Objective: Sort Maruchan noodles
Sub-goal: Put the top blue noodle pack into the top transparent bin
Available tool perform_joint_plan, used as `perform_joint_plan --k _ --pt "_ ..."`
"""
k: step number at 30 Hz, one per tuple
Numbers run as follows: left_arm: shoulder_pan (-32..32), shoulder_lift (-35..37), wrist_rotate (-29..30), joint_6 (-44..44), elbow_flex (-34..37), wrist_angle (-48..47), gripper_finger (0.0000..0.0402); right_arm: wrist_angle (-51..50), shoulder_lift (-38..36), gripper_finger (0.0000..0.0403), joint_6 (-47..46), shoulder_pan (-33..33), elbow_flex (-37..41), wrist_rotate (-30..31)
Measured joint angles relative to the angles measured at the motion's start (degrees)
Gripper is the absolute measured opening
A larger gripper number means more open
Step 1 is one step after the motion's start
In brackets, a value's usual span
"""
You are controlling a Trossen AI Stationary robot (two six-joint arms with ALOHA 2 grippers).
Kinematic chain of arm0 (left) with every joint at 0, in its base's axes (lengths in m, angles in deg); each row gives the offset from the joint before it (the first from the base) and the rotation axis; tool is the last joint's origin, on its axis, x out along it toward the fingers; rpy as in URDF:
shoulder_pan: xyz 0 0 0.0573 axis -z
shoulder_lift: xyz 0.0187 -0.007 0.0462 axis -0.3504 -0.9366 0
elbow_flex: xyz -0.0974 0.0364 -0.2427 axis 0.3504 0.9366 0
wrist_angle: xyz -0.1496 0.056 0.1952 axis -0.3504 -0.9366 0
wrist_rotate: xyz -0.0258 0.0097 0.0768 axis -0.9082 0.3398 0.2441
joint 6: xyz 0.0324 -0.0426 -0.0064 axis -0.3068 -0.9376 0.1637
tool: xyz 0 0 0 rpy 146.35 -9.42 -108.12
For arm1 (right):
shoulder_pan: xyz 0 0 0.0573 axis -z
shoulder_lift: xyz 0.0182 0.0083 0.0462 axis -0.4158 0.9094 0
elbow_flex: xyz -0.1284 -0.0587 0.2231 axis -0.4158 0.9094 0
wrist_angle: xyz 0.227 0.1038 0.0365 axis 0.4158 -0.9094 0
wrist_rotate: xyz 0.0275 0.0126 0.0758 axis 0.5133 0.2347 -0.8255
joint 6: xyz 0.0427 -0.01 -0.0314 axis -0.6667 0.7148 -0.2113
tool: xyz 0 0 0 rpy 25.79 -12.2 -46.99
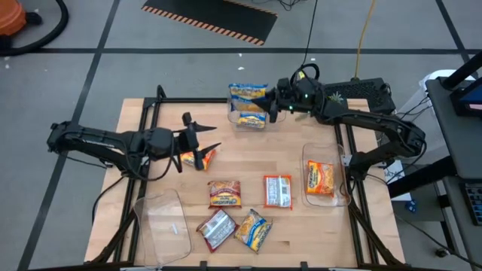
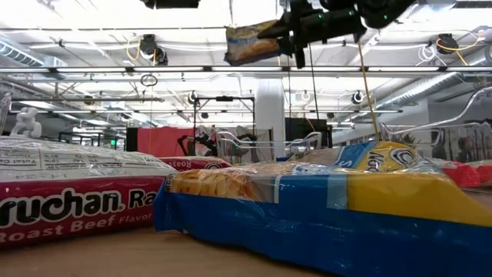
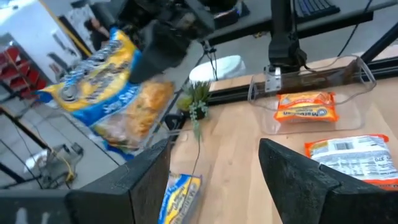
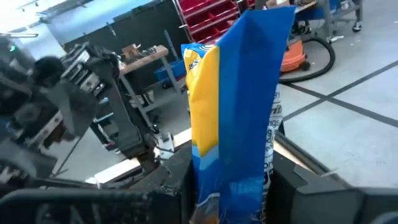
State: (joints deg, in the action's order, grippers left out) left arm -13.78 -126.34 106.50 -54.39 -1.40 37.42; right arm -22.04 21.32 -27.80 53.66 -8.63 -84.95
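Observation:
My right gripper (image 1: 268,102) reaches in from the table's right, shut on a blue-and-yellow Maruchan packet (image 1: 246,93). It holds the packet high over a clear bin (image 1: 239,126) at the far middle, where another blue-and-yellow packet (image 1: 253,118) lies. My left gripper (image 1: 202,140) hovers open and empty at the centre left, over an orange packet (image 1: 200,158) that lies flat on the table. Several more packets lie flat near the front: orange (image 1: 224,193), orange (image 1: 277,190), red-brown (image 1: 217,228), blue-and-yellow (image 1: 254,229). My right gripper pinches the blue-and-yellow packet between its two fingers by the packet's right-hand end (image 4: 231,177). The fingers lie level and come from the table's right. The packet juts out past the fingertips, lifted clear and well above the bin (image 2: 250,42).
A clear bin (image 1: 340,154) at the right holds one orange packet (image 1: 320,178). Another clear bin (image 1: 162,222) stands at the near left. A black frame rail (image 1: 151,113) runs along the table's edges. In the low view a roast-beef packet (image 2: 69,200) and a blue-and-yellow packet fill the foreground.

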Motion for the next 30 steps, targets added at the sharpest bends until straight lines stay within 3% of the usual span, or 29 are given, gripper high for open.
perform_joint_plan --k 4,13,30 --pt "0.7 0.0 0.0 1.8 0.0 1.3 0.025 -7.3 1.7 0.0115 0.8 1.9 -4.9 0.0" --pt "0.8 0.0 -0.1 6.0 0.0 1.5 0.025 -9.1 9.4 0.0116 -4.4 6.2 -6.9 -5.7" --pt "0.8 0.0 -0.1 8.0 0.0 1.9 0.025 -13.5 18.9 0.0118 -11.7 8.1 -6.9 -2.8"
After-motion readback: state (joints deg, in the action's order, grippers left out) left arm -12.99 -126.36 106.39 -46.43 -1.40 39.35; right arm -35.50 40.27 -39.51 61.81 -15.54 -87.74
